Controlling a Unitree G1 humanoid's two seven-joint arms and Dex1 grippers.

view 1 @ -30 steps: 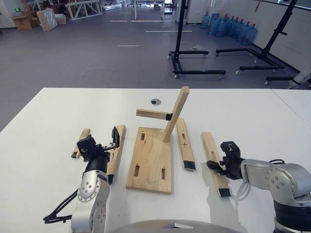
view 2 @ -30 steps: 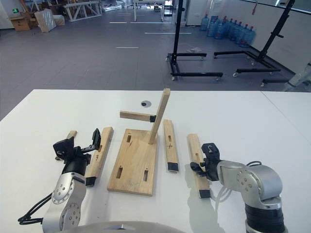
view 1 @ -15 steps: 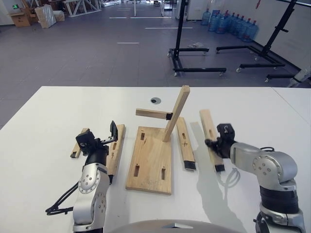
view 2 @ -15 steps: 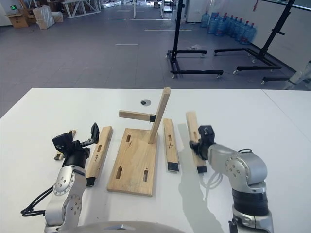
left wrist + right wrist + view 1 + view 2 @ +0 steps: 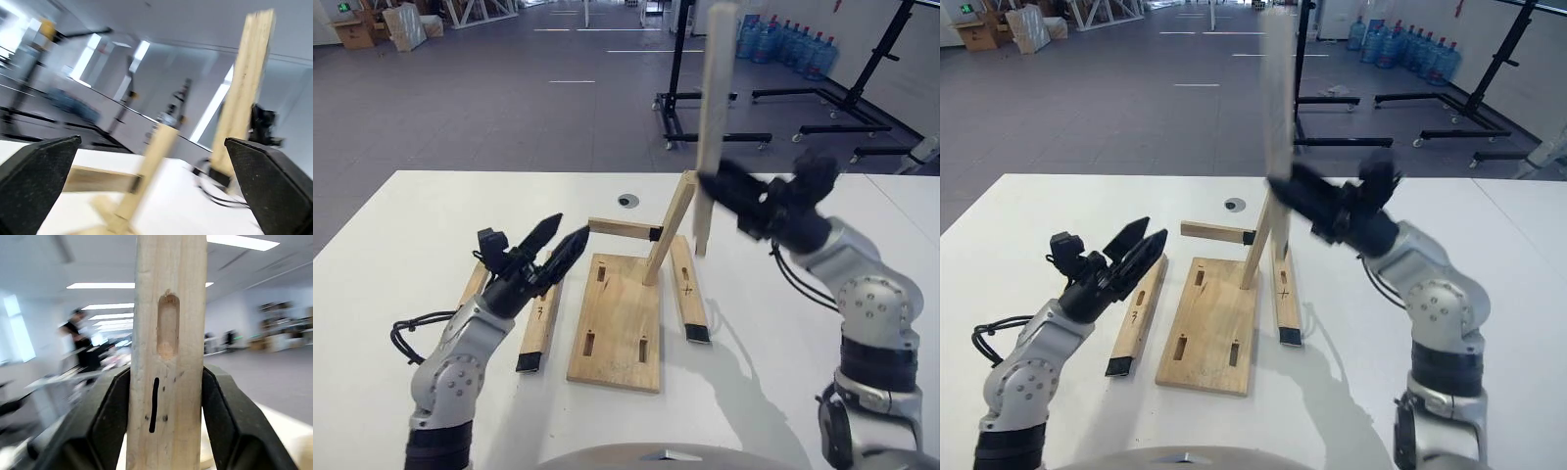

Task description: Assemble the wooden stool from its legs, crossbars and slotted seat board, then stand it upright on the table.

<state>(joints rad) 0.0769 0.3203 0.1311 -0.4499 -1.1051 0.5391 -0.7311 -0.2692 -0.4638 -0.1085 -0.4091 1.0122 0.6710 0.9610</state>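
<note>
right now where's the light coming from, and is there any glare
Right wrist view: long ceiling light strips glow behind the held leg, between the jaws of the right gripper. Left eye view: pale streaks on the floor, likely those lights reflected; the seat board throws just a thin shadow at its near edge, so light looks overhead.

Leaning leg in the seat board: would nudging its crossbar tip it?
Probably: the leaning leg tilts, seated in one slot of the seat board. The crossbar juts sideways, far end free, so a push there would likely lever it over. The wood looks stiff.
</note>
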